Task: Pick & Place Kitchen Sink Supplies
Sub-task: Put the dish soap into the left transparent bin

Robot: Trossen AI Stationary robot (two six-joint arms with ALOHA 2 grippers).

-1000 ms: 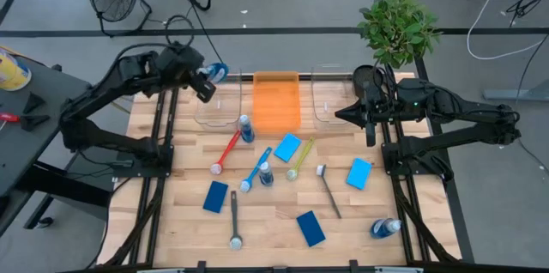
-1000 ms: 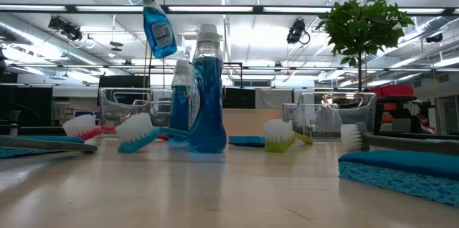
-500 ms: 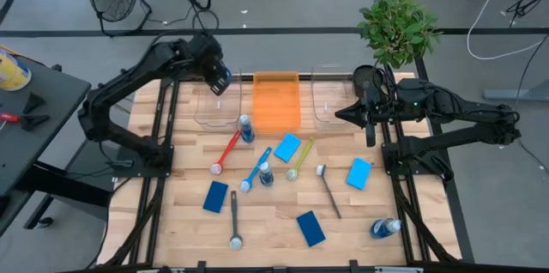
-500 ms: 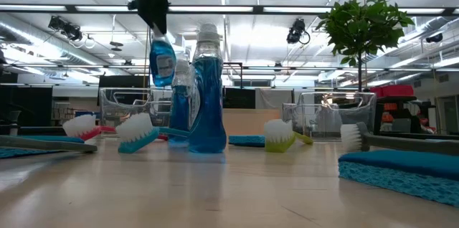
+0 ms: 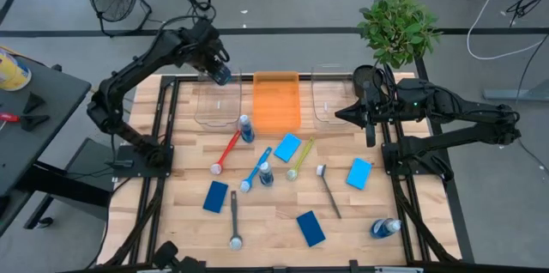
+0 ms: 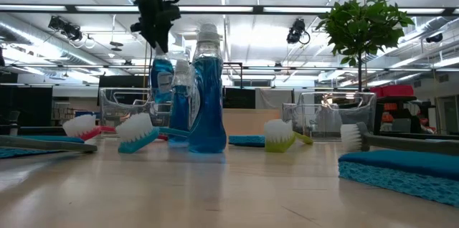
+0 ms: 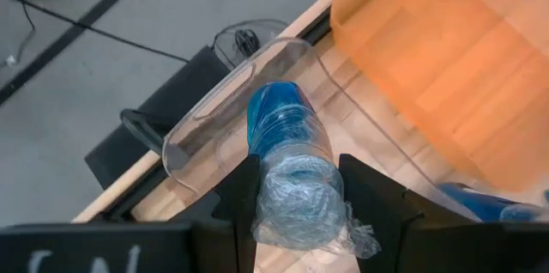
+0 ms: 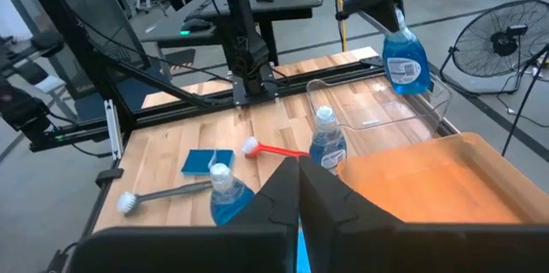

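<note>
Here the left gripper [image 7: 296,189] jaws clamp a bottle [image 7: 290,166] (cap end), above the clear bin [image 7: 225,93].

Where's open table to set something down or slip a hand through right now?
Bare wood lies along the table edge left of the dark blue sponge, and between the grey brush and the near-right bottle. The middle is crowded: red brush, blue brush, two bottles and a sponge cluster below the orange bin.
</note>
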